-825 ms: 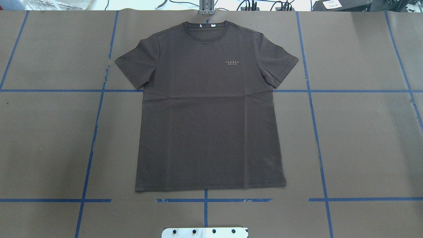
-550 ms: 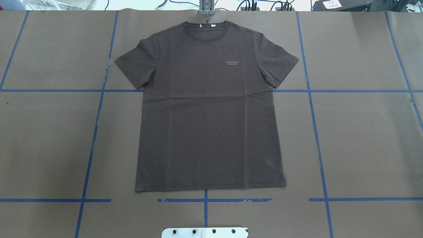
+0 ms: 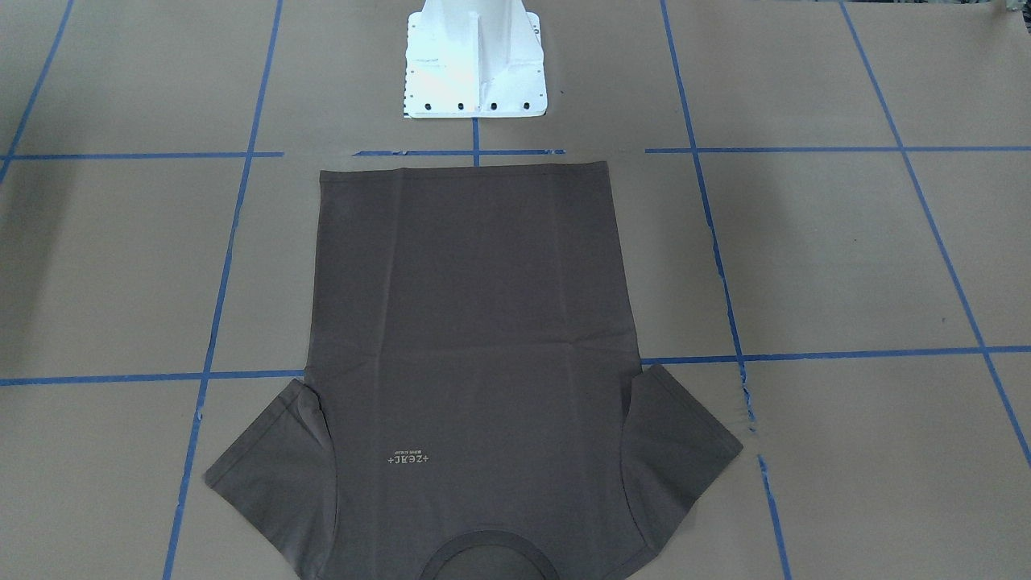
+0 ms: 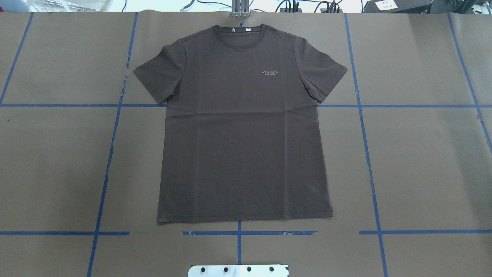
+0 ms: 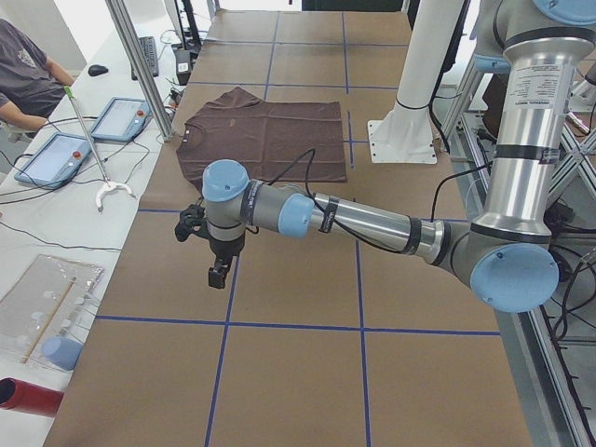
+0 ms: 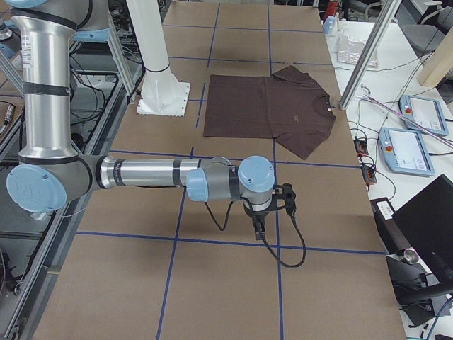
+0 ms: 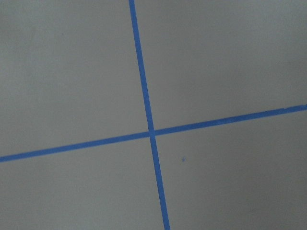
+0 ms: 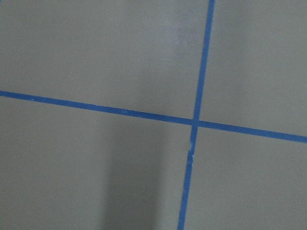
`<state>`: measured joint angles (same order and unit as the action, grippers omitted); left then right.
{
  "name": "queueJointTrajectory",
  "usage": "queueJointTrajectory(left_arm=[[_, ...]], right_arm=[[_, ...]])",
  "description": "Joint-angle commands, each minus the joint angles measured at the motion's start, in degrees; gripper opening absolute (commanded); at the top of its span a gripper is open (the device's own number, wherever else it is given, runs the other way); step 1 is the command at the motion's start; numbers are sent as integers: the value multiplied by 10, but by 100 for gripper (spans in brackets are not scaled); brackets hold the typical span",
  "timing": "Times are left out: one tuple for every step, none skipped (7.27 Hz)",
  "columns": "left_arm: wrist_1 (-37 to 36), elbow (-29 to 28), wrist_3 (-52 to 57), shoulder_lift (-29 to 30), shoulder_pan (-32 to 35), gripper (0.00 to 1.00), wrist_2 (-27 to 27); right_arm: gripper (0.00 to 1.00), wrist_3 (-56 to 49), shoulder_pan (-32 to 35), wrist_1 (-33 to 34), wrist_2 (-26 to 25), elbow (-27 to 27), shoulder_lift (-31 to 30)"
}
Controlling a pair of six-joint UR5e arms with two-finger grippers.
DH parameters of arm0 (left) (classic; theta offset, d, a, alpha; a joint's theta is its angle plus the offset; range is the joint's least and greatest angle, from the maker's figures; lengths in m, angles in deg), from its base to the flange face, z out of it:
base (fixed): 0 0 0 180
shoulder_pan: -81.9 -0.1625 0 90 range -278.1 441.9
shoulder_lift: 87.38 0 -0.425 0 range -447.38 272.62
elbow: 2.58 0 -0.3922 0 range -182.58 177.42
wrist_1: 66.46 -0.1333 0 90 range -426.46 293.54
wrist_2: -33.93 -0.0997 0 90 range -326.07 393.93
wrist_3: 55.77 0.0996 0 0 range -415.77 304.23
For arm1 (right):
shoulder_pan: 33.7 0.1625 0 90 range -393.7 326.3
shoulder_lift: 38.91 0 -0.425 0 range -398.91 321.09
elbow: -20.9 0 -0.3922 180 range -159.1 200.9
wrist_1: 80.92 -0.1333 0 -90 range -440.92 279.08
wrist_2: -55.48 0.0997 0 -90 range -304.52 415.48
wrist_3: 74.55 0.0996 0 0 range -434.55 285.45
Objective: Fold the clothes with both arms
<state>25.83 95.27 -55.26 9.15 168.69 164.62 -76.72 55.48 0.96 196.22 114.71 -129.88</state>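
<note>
Nothing had shifted in the overhead view over the last second: the T-shirt (image 4: 242,134) lay exactly as before, and neither arm had entered the frame.

From the front-facing camera, the shirt lay flat and face up on the desk (image 3: 846,258), hem toward 12 o'clock just short of the white pedestal base (image 3: 475,56), collar toward 6 o'clock, both sleeves spread.

From overhead, the collar pointed to 12 o'clock and the hem to 6 o'clock, with the pale lettering (image 4: 270,72) at about 1 o'clock from the shirt's middle. No fold had been made, so by this showing the whole job remained: sleeves, sides and body.

Seen from the desk's left end, the left arm (image 5: 372,223) reached out low over bare paper, and the left gripper (image 5: 220,272) hung well apart from the shirt, which lay at 12 o'clock from it. Whether its fingers were apart or together could not be told. A clear tray (image 5: 47,298) sat on a side bench at 8 o'clock, its contents too small to make out.

From the right end, the right arm (image 6: 148,172) mirrored that pose. The right gripper (image 6: 259,228) was likewise far from the shirt, and its state was equally unclear.

Both wrist cameras showed only crossed tape lines (image 7: 151,132) on paper.
</note>
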Motion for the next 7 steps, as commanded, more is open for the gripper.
queueJointTrajectory(left_arm=[[-3, -13, -4, 53, -61, 100, -15], [1, -13, -7, 58, -73, 100, -12], [6, -11, -67, 62, -78, 100, -11], [63, -9, -94, 84, -79, 100, -11], [86, -16, -102, 89, -78, 100, -9], [91, -20, -104, 94, -79, 100, -10], [93, -19, -105, 95, -85, 100, -10]], right_arm=[[100, 16, -35, -154, 37, -125, 42], [100, 36, -53, -229, 43, -182, 68], [100, 146, -80, -237, 40, -193, 106], [100, 276, -139, -238, 38, -193, 153], [100, 363, -173, -239, 14, -214, 219], [100, 432, -210, -237, -39, -222, 260], [100, 494, -253, -238, -108, -225, 291]])
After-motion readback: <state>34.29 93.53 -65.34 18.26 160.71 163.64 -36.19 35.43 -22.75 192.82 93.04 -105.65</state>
